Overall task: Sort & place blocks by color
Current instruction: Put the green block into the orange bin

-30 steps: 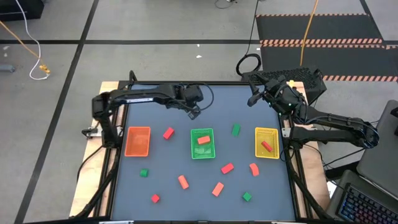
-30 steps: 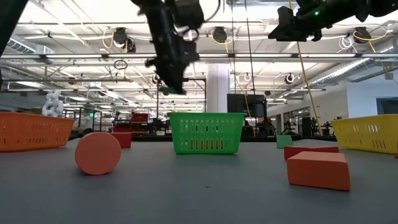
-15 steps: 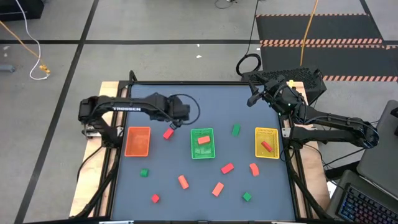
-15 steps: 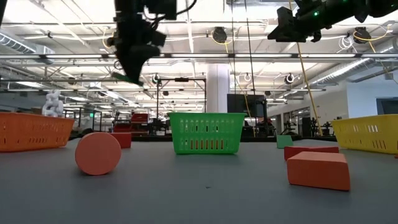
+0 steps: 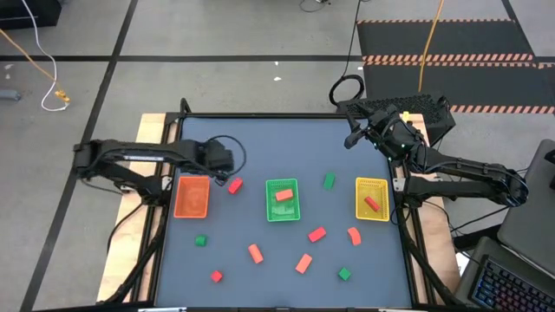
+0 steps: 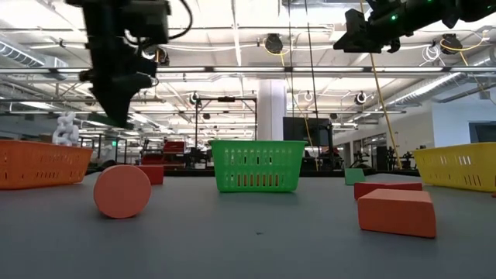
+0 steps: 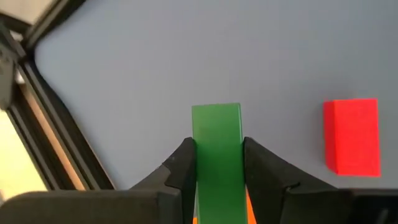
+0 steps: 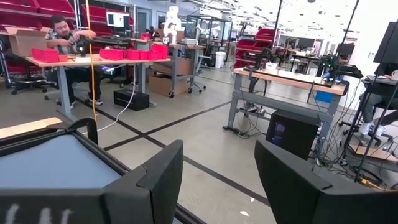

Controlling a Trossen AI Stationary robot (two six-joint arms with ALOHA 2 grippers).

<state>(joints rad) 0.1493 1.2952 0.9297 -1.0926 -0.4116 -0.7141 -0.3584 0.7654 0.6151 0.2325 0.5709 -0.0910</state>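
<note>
Left gripper (image 7: 217, 163) clamped on green block (image 7: 216, 143), lower end hidden between fingers. Right gripper (image 8: 217, 180) spread, empty, above table edge (image 8: 93, 151).

Green block (image 7: 216, 155) lower end hidden between end effector fingers (image 7: 183, 171).

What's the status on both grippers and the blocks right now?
Left gripper shut on green block, above the orange tray's far end. Right gripper open, parked at the far right corner. Nothing blocking.
</note>
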